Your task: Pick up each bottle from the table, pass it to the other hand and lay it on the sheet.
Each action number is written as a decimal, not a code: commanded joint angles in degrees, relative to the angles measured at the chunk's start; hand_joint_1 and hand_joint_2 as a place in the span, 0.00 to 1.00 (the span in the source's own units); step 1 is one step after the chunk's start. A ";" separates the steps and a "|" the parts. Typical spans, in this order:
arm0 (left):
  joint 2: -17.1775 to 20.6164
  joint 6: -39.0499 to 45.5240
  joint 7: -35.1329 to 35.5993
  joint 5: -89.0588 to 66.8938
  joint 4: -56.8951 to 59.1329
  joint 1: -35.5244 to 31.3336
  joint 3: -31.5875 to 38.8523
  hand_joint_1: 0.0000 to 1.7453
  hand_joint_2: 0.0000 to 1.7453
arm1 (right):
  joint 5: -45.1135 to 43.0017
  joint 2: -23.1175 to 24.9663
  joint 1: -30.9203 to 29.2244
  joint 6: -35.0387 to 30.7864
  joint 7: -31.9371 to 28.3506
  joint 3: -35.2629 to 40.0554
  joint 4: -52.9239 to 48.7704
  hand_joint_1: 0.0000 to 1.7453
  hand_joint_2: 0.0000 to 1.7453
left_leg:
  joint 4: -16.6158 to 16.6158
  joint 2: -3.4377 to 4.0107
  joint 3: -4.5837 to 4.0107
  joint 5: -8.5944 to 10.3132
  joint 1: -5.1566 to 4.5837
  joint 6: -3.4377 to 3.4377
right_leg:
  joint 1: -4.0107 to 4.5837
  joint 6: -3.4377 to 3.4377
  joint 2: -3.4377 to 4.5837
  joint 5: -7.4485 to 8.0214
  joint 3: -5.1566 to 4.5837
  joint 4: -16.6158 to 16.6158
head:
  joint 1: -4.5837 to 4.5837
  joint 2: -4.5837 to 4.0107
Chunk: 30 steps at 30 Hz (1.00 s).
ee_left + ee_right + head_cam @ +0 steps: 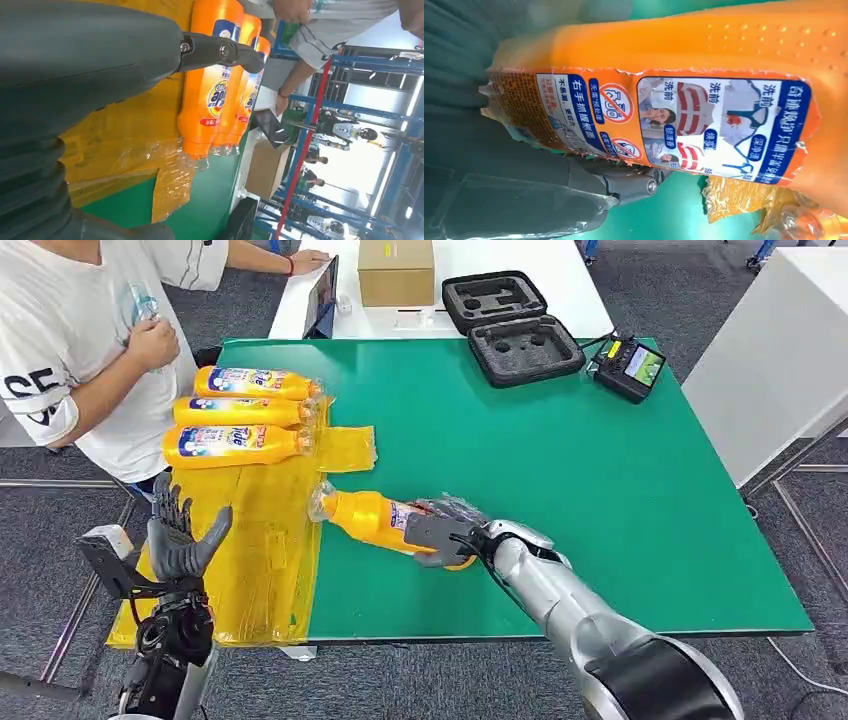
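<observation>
The right hand (440, 535) is closed around the body of an orange bottle (375, 518) on its side, with the green counter (560, 470) beneath it, cap end pointing toward nine o'clock and almost at the edge of the yellow sheet (255, 550). The right wrist view shows the bottle's label pressed against the palm, with a dark finger wrapped under it; whether the bottle has left the counter yet is hard to tell.

Three more bottles (245, 415) already lie side by side on the sheet at about eleven o'clock from the held one, caps toward three o'clock.

The left hand (183, 540) waits at about eight o'clock, over the near left part of the sheet, raised with fingers spread and nothing in it.

So the step in hand looks like the pick-up of the fourth bottle. The next move probably calls for carrying it toward nine o'clock and offering a free stretch of the body to the left hand. A person (90, 350) stands at ten o'clock, close to the sheet.
</observation>
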 commanded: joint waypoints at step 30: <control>2.00 -16.32 13.86 8.52 -18.19 7.74 -20.23 0.00 1.00 | -39.16 0.84 21.91 -14.49 -9.95 -4.77 -32.84 1.00 1.00 | -0.04 -0.22 -0.08 -0.10 -0.03 -0.01 | -0.06 0.12 -0.13 -0.15 0.01 -0.03 | 0.00 0.00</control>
